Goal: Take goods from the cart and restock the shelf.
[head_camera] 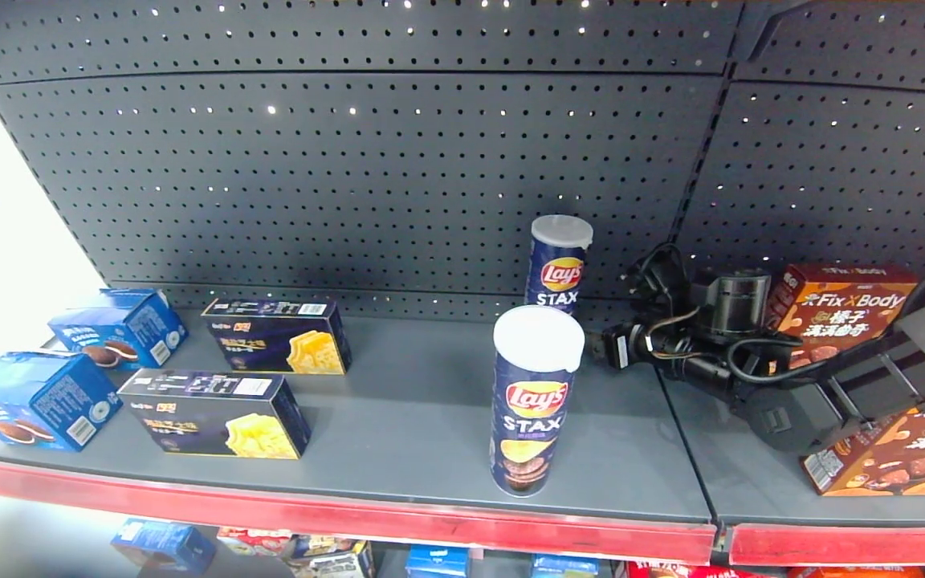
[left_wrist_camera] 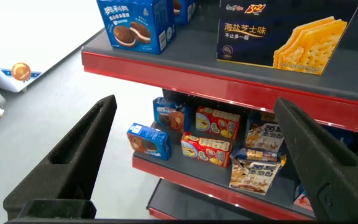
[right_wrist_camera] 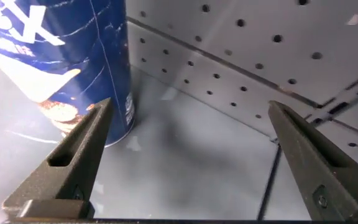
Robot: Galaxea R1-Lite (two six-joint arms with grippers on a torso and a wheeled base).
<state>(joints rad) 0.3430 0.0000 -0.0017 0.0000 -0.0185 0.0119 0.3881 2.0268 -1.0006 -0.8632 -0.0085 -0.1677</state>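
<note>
Two dark blue chip cans with white lids stand upright on the grey shelf (head_camera: 422, 417): one near the front (head_camera: 533, 401), one at the back (head_camera: 559, 265) by the perforated panel. My right gripper (head_camera: 601, 349) sits low on the shelf just right of the rear can, open and holding nothing. In the right wrist view that can (right_wrist_camera: 73, 56) stands outside one finger of the right gripper (right_wrist_camera: 189, 106), with bare shelf between the fingers. My left gripper (left_wrist_camera: 194, 102) is open and empty, hanging in front of the shelf's red edge (left_wrist_camera: 229, 84).
Two blue cookie boxes (head_camera: 121, 325) and two navy cracker boxes (head_camera: 218, 413) lie on the shelf's left half. Brown snack boxes (head_camera: 840, 309) stand on the right, behind my right arm. The lower shelf (left_wrist_camera: 210, 140) holds several small packs. Open shelf space lies between the cracker boxes and the cans.
</note>
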